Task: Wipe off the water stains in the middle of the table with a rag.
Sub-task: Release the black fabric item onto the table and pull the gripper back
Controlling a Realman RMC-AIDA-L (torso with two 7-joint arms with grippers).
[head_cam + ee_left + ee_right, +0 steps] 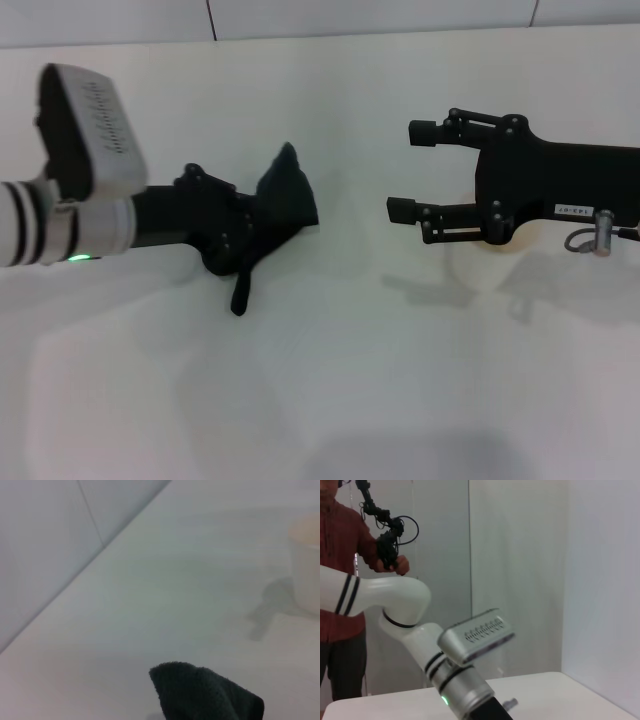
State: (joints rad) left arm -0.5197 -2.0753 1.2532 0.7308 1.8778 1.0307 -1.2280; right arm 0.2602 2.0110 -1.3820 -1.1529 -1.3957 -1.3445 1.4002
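I count two grippers, one rag and one cup on the table [330, 400]; I cannot make out any orange stain from where I sit. My left gripper [245, 245] comes in from the left side of the head view, low over the tabletop, and it is clenched around the rag [285, 195]. The dark cloth bunches up past the gripper toward the centre of the table, with one peak pointing to the far edge and a narrow strip hanging down on the near side, its tip reaching the white surface. In the left wrist view the same rag shows as a single dark fuzzy corner at the lower edge, with bare white tabletop beyond it. My right gripper [405, 170] hangs over the right half of the table, its two fingers spread wide and holding nothing, their tips aimed at the rag with a clear gap of bare tabletop between them. The cup [306, 565], pale and blurred, shows in the left wrist view and, mostly hidden by my right gripper, in the head view, well apart from the cloth.
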